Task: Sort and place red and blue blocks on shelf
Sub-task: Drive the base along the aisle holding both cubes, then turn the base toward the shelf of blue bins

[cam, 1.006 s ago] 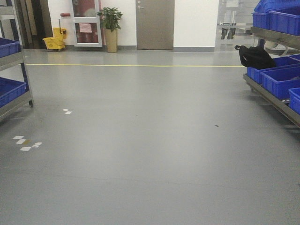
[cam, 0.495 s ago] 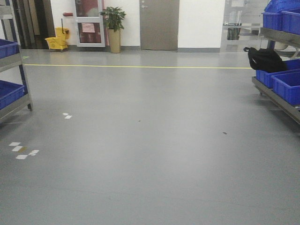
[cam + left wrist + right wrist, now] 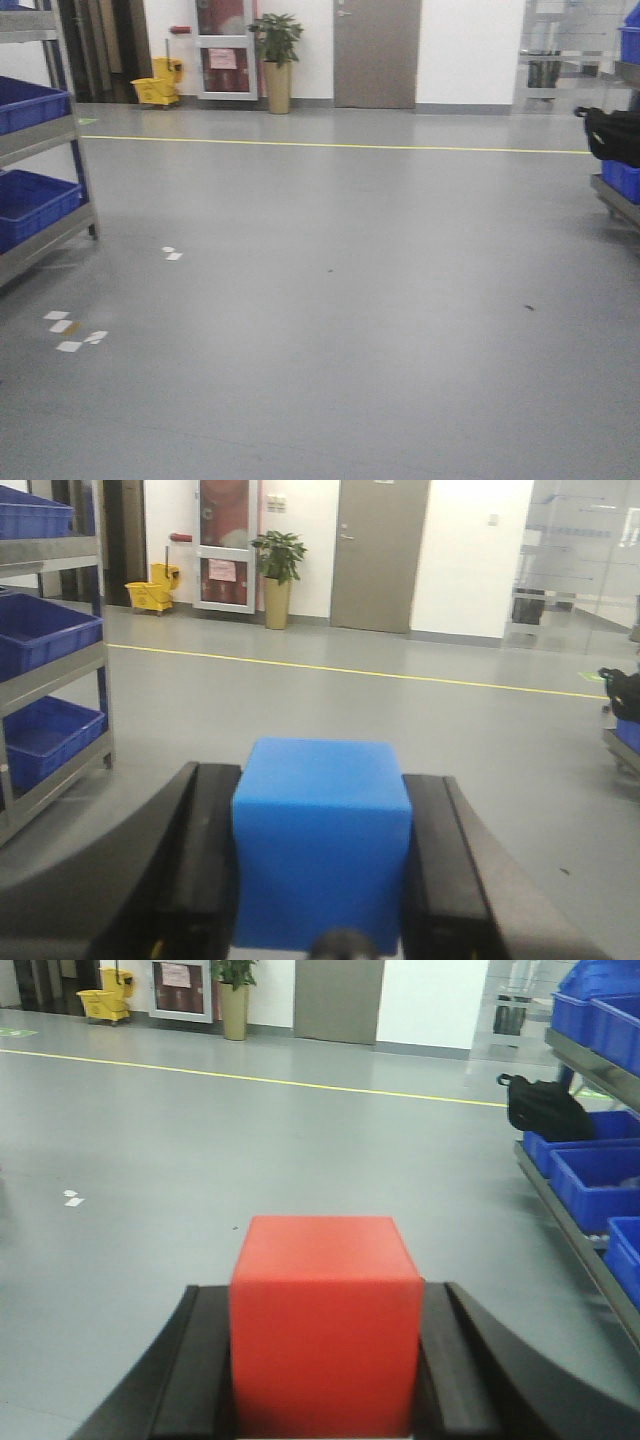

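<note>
In the left wrist view, the blue block sits between two black fingers, with my left gripper shut on it. The red block fills the jaws in the right wrist view, where my right gripper is shut on it. Both blocks are held above the grey floor. One shelf with blue bins stands at the left; the left wrist view also shows this shelf. A second shelf with blue bins lines the right side. Neither gripper appears in the front view.
A black bag rests on the right shelf's lower level. A yellow floor line crosses the room. At the far wall stand a yellow mop bucket, a potted plant and a grey door. White tape marks dot the floor.
The front view has swung to the left. The left shelf has come further into the frame and the right shelf with the bag has slid to the right edge.
</note>
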You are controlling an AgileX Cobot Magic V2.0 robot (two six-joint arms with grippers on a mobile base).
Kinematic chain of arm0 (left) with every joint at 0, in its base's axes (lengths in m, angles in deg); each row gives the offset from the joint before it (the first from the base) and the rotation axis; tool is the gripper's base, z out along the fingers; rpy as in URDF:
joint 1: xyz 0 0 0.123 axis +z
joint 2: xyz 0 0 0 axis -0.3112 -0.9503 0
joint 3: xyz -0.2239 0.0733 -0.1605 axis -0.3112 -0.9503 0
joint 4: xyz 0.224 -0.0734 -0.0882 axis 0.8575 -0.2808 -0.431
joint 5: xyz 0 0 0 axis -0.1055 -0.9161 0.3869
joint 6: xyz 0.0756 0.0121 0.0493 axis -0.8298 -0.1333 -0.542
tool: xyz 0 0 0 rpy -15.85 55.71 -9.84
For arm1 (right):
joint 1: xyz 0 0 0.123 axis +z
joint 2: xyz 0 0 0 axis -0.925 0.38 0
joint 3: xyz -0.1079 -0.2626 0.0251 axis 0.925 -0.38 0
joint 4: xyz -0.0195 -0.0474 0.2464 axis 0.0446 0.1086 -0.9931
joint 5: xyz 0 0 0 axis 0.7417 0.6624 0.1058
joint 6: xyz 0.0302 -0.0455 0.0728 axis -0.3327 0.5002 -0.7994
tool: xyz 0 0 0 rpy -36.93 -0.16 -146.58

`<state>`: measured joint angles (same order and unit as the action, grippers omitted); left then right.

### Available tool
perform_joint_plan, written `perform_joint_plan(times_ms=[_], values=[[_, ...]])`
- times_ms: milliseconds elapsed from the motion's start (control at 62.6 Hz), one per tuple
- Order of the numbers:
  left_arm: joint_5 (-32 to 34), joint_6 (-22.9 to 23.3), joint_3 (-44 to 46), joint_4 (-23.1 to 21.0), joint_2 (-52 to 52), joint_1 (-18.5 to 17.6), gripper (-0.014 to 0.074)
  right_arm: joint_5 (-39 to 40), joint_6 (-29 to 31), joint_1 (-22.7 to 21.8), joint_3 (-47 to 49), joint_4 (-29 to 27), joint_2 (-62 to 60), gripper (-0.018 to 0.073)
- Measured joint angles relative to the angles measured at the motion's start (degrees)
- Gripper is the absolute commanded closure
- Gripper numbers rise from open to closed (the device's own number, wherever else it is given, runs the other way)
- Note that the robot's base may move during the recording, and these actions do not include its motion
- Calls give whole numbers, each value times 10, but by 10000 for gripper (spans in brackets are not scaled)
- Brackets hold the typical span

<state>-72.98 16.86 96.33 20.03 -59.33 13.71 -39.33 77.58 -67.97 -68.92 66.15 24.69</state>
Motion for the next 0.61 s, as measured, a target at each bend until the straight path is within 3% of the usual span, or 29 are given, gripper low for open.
perform_joint_plan(times_ms=[607], values=[[0,0,0,0,0,0,472,0,0,0,0,0,0,511]])
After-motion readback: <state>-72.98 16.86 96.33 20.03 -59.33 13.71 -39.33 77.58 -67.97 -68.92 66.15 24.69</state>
